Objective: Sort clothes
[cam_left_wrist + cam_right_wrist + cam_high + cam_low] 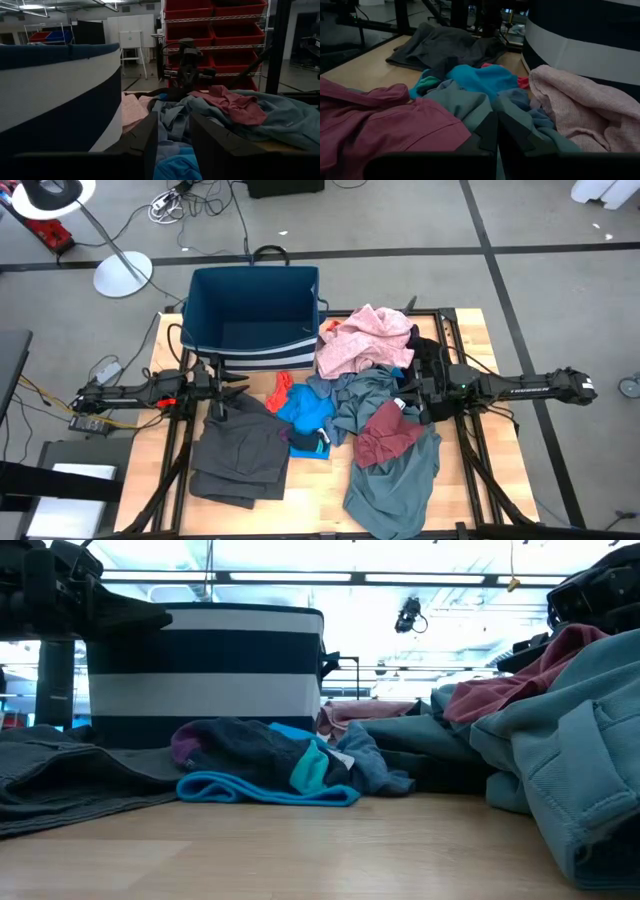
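Left gripper [235, 389] at centre-left of the high view, fingers parted, nothing between them. Dark grey garment [240, 452] spread just below it in frame. Dark blue fabric bin [254, 315] upper centre, just above that claw. Bright blue garment [305, 412] and red-orange piece [280, 387] sit right of the left gripper, near its tips. Pink garment [365, 340] draped against the bin's right corner. Right gripper [408, 397] right of centre, clenched with nothing visibly in it, tips amid the grey-blue garment [395, 470], maroon garment [388, 433] just below it.
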